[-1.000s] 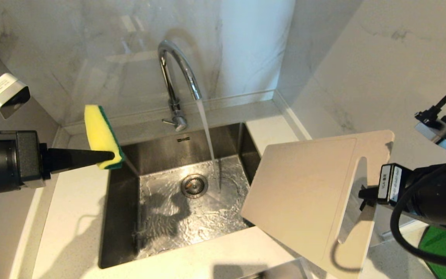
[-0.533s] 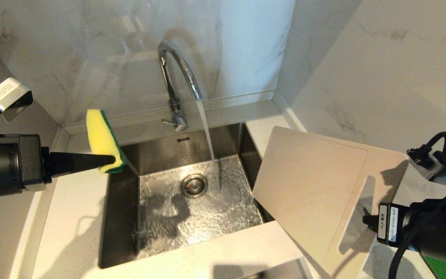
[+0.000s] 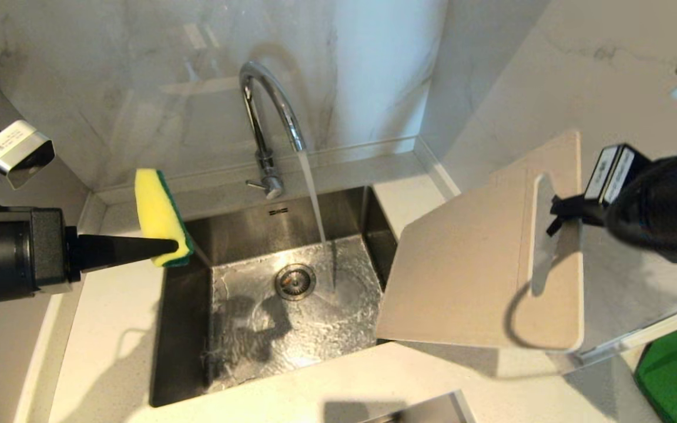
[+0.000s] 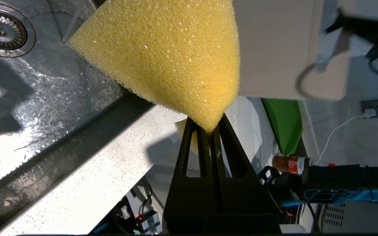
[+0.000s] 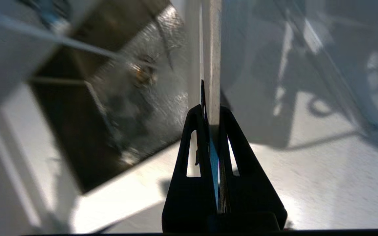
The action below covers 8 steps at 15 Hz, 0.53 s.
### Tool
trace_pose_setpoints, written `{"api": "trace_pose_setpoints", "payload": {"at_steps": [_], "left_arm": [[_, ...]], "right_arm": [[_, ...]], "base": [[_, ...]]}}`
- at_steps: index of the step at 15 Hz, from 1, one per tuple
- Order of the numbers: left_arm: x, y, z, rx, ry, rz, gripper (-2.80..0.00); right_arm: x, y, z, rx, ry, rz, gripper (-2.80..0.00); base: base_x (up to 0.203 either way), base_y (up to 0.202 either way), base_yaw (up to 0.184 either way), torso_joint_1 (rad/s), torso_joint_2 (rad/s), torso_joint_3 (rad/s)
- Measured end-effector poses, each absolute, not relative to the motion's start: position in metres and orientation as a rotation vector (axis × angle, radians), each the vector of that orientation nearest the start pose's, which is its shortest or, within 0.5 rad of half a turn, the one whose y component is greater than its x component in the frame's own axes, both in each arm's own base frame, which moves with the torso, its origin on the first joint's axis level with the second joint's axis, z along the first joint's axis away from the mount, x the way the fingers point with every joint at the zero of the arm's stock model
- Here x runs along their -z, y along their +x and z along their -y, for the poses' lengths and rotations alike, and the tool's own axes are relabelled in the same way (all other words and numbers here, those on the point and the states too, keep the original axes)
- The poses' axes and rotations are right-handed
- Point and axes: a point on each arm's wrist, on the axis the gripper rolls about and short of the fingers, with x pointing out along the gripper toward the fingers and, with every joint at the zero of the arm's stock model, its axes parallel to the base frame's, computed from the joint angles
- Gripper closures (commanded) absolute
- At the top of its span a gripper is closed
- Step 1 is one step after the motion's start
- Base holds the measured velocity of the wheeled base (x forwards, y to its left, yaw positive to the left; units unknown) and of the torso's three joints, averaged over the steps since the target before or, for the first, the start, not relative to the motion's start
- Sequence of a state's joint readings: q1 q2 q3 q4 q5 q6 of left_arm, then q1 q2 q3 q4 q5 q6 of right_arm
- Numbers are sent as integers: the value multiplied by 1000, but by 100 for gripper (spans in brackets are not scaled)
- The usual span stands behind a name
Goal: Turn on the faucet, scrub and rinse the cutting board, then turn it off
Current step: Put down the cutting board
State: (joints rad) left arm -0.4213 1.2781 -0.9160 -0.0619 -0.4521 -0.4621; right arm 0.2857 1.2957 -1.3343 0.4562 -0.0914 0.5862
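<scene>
Now the right gripper, jaws clamped on the cutting board, has swung it higher beside the sink, short of the faucet stream, while the left gripper pinches the sponge, so scrubbing looks imminent.

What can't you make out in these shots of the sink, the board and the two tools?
- The cutting board's underside: head view, faces away from the camera.
- The sink's drain: right wrist view, smeared by blur.
- The sponge's green side: left wrist view, hidden behind its yellow foam.
- The bottle's label: left wrist view, too small to read.
</scene>
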Motion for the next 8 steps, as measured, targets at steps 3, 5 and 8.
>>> {"api": "trace_pose_setpoints", "payload": {"at_steps": [3,5,8], "left_arm": [[-267,178,90,781,-434,-502,0],[-266,178,90,782,-435,-503,0],[-266,177,90,780,-437,-505,0]], "right_arm": [[-372,182,-52,-85,567,-442,0],[-375,186,-54,-69,575,-508,0],[-379,191,-57,-67,616,-517,0]], "base": [[0,0,0,0,0,0],[0,0,0,0,0,0],[0,0,0,0,0,0]]}}
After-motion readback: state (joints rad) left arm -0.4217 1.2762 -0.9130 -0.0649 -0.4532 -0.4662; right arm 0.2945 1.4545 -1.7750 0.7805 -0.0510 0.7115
